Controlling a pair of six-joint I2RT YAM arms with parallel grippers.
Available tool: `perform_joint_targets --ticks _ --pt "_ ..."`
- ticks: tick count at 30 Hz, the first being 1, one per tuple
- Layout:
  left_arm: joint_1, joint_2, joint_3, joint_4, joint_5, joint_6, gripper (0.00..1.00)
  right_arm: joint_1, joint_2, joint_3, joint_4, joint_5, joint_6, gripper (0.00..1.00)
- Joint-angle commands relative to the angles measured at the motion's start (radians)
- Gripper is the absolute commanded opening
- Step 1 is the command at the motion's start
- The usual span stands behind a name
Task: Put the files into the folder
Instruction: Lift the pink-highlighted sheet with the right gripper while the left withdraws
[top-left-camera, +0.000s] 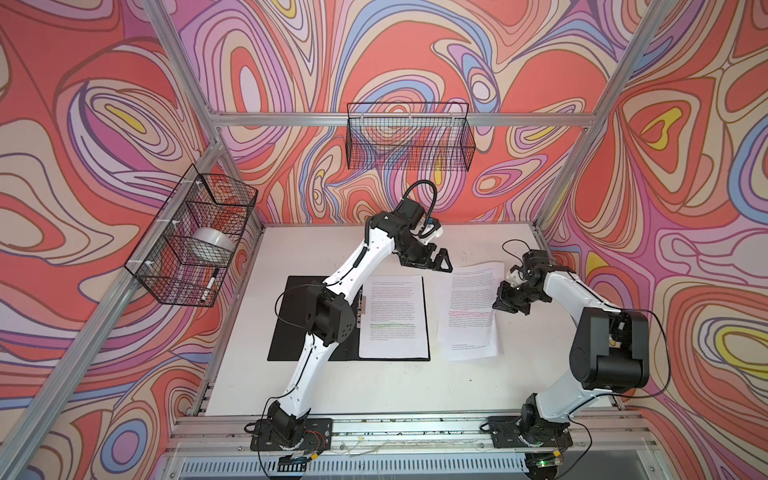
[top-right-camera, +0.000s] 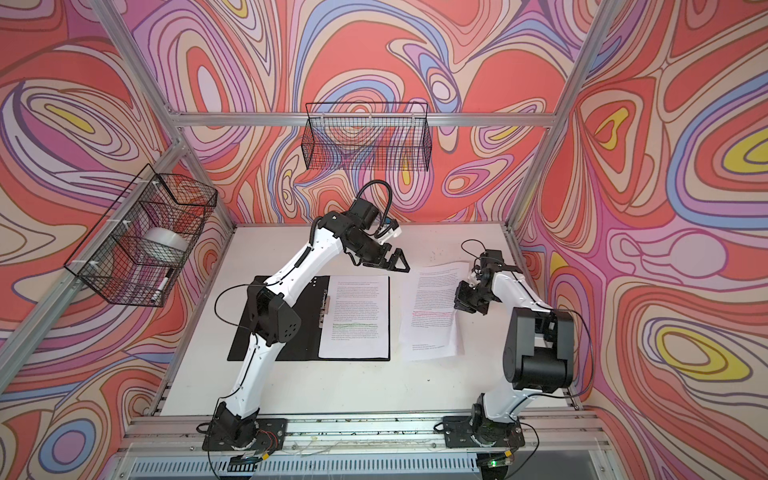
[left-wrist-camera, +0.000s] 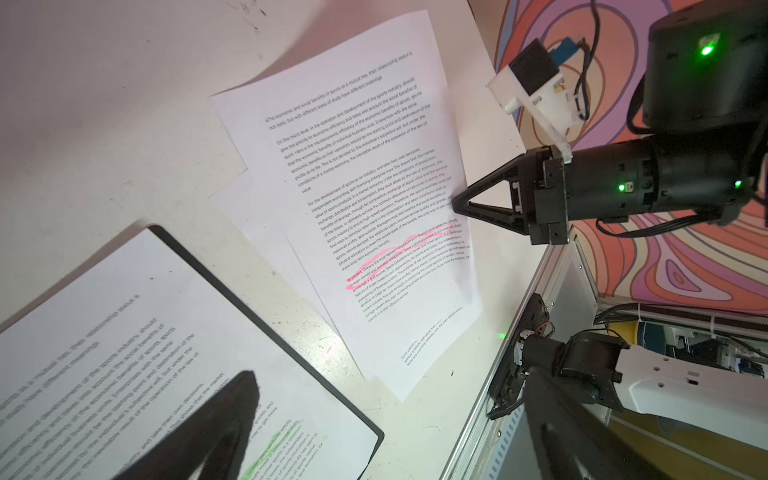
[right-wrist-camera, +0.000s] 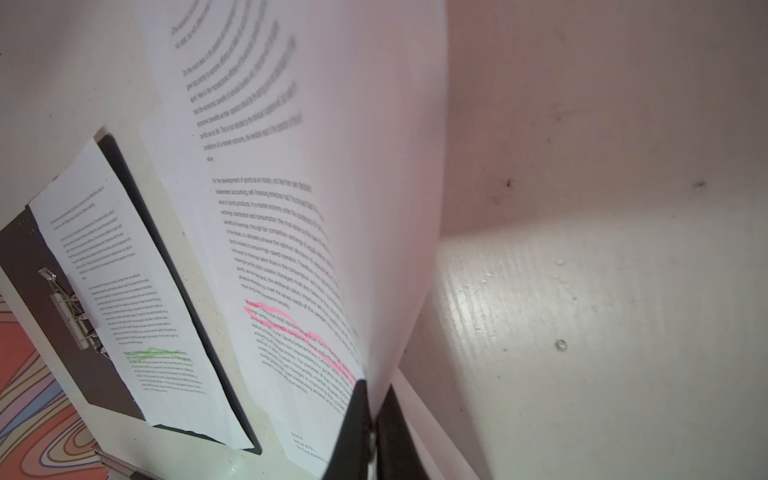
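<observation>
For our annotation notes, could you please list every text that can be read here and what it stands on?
"The economic and social benefits of sports as a mutual ties": top line, pink-marked sheet.
"On the micro level": same sheet, next paragraph.
Green-marked sheet in the folder: too blurred to quote.
No labels or brands readable.

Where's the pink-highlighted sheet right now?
In both top views the pink-highlighted sheet lies on the table just right of the open folder, outside it, with its right edge pinched by the right gripper.
</observation>
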Motion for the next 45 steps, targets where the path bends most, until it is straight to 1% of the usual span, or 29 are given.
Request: perform_joint_targets --ticks 1,3,8,13,16,19,25,31,36,39,45 --pt "0.005 -0.024 -0.020 -0.038 0.021 0.012 1.00 0.001 0.008 0.010 -0.004 -0.016 -0.005 0.09" --pt "0.005 -0.026 -0.026 -0.037 0.028 0.009 1.00 0.001 0.015 0.005 0.009 -0.015 -0.001 0.12" --pt "0.005 -0.021 -0.033 -0.031 0.051 -0.006 1.00 0.001 0.039 -0.014 0.041 -0.027 0.008 0.12" --pt "0.005 -0.023 -0.033 -0.029 0.047 -0.004 1.00 0.001 0.049 -0.004 0.027 -0.027 0.007 0.08" --pt "0.005 -0.026 -0.027 -0.025 0.028 -0.006 1.00 0.001 0.035 0.017 0.005 -0.027 0.000 0.02" --pt "0.005 -0.028 -0.017 -0.030 0.011 -0.002 1.00 0.001 0.016 0.029 -0.011 -0.028 -0.002 0.01" --pt "0.027 -0.060 -0.001 -0.031 -0.015 0.004 1.00 0.004 -0.046 0.061 -0.031 -0.113 0.010 0.00" --pt "0.076 -0.103 0.016 -0.037 -0.035 0.004 1.00 0.025 -0.103 0.153 -0.076 -0.178 0.035 0.00" --pt "0.138 -0.154 0.015 -0.039 -0.037 0.007 1.00 0.079 -0.121 0.228 -0.090 -0.220 0.067 0.00" --pt "0.174 -0.183 0.010 -0.038 -0.035 0.009 1.00 0.122 -0.124 0.256 -0.064 -0.258 0.116 0.00" --pt "0.262 -0.226 -0.013 -0.034 -0.023 0.001 1.00 0.263 -0.106 0.351 -0.054 -0.259 0.176 0.00"
